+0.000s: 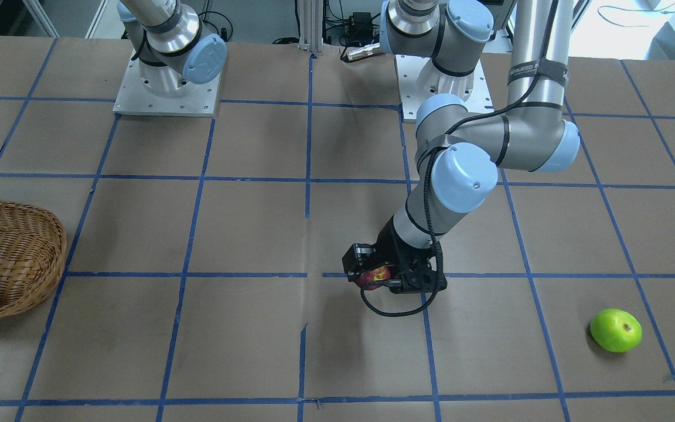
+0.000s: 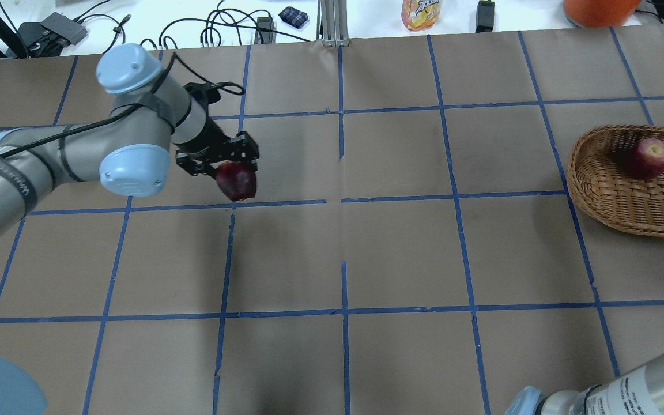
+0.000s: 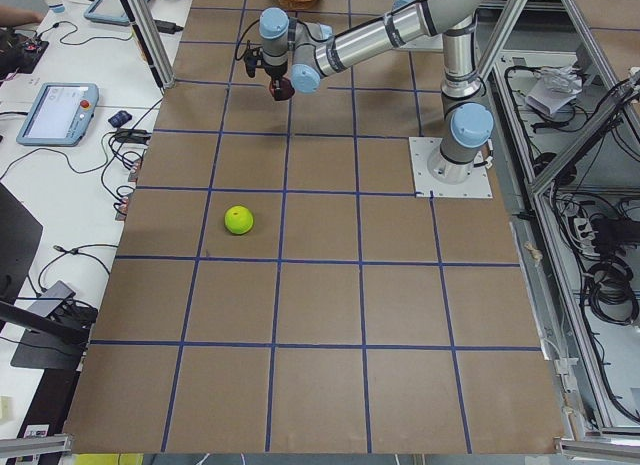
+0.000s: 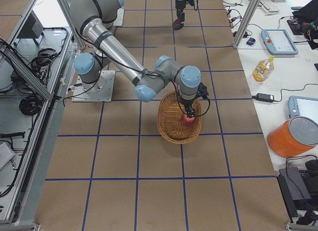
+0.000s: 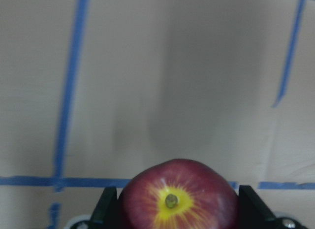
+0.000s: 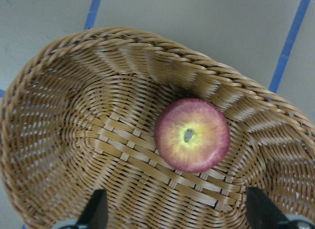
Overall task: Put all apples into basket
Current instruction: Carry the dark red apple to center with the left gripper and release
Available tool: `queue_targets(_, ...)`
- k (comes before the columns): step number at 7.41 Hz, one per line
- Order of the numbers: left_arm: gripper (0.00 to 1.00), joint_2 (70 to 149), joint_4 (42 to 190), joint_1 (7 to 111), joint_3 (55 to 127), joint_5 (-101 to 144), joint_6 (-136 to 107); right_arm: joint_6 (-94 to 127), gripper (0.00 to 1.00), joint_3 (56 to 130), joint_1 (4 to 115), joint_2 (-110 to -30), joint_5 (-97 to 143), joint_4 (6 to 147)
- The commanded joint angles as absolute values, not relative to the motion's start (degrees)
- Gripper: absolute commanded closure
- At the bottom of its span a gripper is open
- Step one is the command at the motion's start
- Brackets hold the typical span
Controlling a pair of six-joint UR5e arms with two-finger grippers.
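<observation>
Gripping a dark red apple (image 5: 172, 199): left gripper (image 2: 229, 168) is holding it above the table (image 2: 401, 259).
Right gripper (image 6: 177, 216) is hanging open over the basket (image 6: 123, 34), streaked apple (image 6: 192, 134) lying beneath it; green apple (image 1: 616, 330) is sitting far off.

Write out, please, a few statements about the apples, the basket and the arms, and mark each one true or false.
1. The left arm's fingers hold the dark red apple. True.
2. A red-and-yellow apple lies in the basket. True.
3. The green apple lies in the basket. False: it lies on the table.
4. The right arm's fingers are shut on an apple. False: they are spread, above the basket.
</observation>
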State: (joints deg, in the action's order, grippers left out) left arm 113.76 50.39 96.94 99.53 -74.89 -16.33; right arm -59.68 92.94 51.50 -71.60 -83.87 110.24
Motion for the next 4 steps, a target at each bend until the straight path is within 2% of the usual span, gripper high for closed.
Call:
queue_targets(1,0.94,118.89,42.93,103.24,98.53,-75.06,-21.60,-54.70,0.00,93.42,60.67,-75.92,-84.46,105.21)
queue_targets(2,0.64,120.31,40.89,104.84,98.44,-75.75,-23.10,-47.01,0.00,93.60,66.91,-76.81,-85.59,105.12)
queue_targets(3,0.01,121.02,40.70,105.03,98.52,-76.02,-24.59,-34.23,0.00,93.60,74.11,-76.64,-87.52,105.03)
queue_targets(4,0.00,120.50,40.69,104.86,98.44,-76.46,-24.09,-24.27,0.00,93.60,81.23,-75.77,-87.63,105.46)
